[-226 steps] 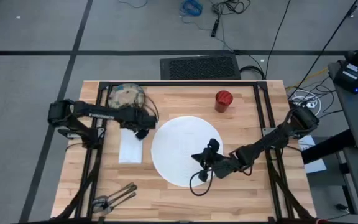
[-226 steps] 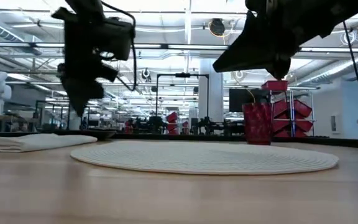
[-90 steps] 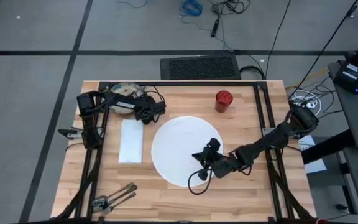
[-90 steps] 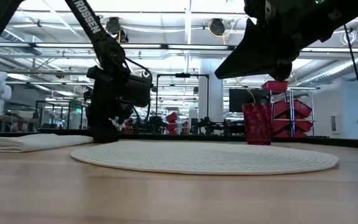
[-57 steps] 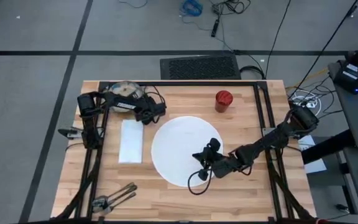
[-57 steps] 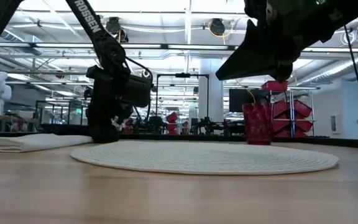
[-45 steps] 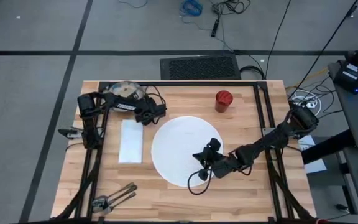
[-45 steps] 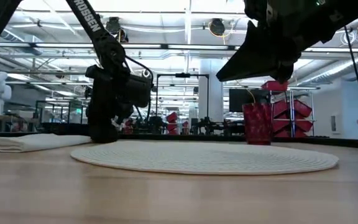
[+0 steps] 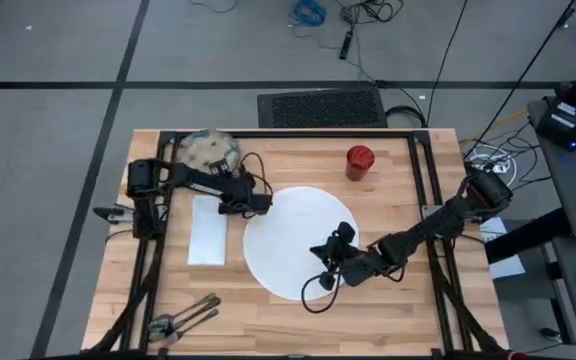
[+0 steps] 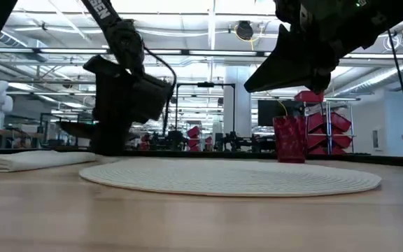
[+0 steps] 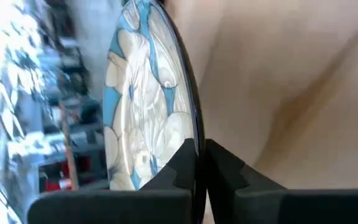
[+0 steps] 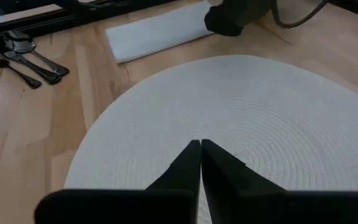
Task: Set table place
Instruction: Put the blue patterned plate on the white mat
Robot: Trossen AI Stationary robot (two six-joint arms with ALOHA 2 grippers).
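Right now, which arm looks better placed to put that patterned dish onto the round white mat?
The left: its claw already grips the dish by its rim, beside the mat. The right claw is shut and empty.

bowl [image 11: 143, 118] cut off at frame edge, cutlery [image 9: 183, 317] pieces too small to tell apart

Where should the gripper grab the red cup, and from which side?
Red cup stands upright and alone near the table far edge. Probably pinch its side wall mid-height, coming in level from the round mat side with the right gripper, which is shut now and must open.
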